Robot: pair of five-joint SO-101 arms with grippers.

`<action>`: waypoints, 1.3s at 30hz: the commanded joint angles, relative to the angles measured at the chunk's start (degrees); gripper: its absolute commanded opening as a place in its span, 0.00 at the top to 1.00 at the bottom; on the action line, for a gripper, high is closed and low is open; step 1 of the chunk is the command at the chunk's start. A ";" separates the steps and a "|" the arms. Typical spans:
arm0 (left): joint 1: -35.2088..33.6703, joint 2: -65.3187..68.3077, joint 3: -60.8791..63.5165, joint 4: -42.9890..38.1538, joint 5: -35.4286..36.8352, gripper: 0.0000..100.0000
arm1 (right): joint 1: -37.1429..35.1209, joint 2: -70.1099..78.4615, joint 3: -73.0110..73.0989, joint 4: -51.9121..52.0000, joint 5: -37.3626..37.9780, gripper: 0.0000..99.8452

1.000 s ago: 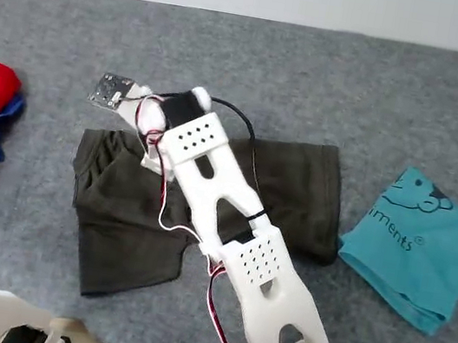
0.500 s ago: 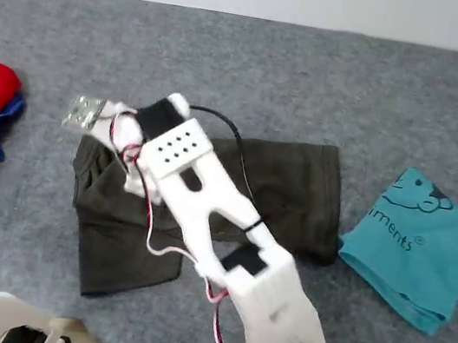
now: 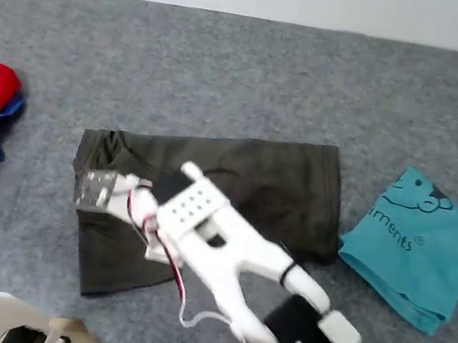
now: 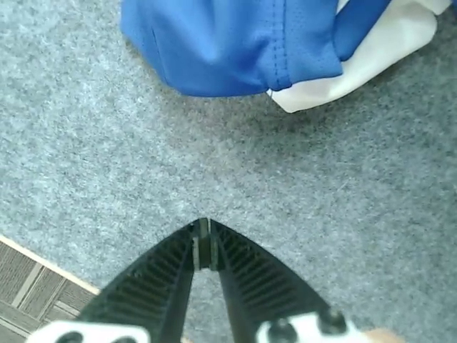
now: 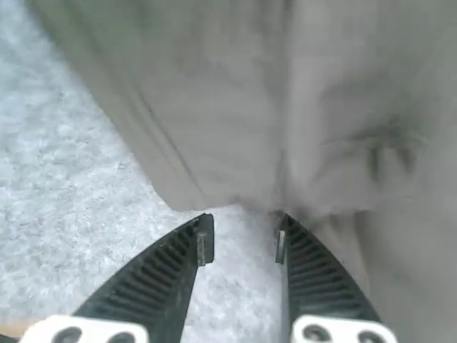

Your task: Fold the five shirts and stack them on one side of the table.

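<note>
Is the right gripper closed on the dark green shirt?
No, the right gripper is open: the grey table shows between its fingertips, and the dark green shirt lies ahead of them.

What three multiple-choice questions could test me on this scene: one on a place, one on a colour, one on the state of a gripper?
1. In the high view, where does the teal shirt lie relative to the dark olive shirt?
A. On top of it
B. To its left
C. To its right

2. What colour is the shirt at the right gripper?
A. Dark olive
B. Yellow
C. Pink

3. How is the left gripper?
A. Wide open
B. Shut, with nothing in it
C. Shut on a shirt

Answers:
1 C: the teal shirt lies at the right, beside the olive one.
2 A: the right wrist view shows olive cloth at the fingertips.
3 B: its tips meet over bare grey table cover.
</note>
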 commanded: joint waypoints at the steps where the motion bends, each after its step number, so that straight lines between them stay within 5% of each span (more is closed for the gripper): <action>1: 0.09 -0.53 -2.07 -0.79 -0.35 0.99 | -4.26 -7.25 5.36 -3.91 0.70 0.81; 15: -0.26 -0.53 -2.07 -2.99 -0.35 0.99 | -11.74 1.98 4.40 -8.40 0.70 0.76; 29: -0.18 -0.53 -2.07 -3.52 -0.44 0.99 | -14.11 15.34 -11.60 0.84 3.87 0.98; 39: -0.26 -0.53 -2.07 -4.04 -0.44 0.99 | -12.26 17.98 -18.29 3.74 4.31 0.99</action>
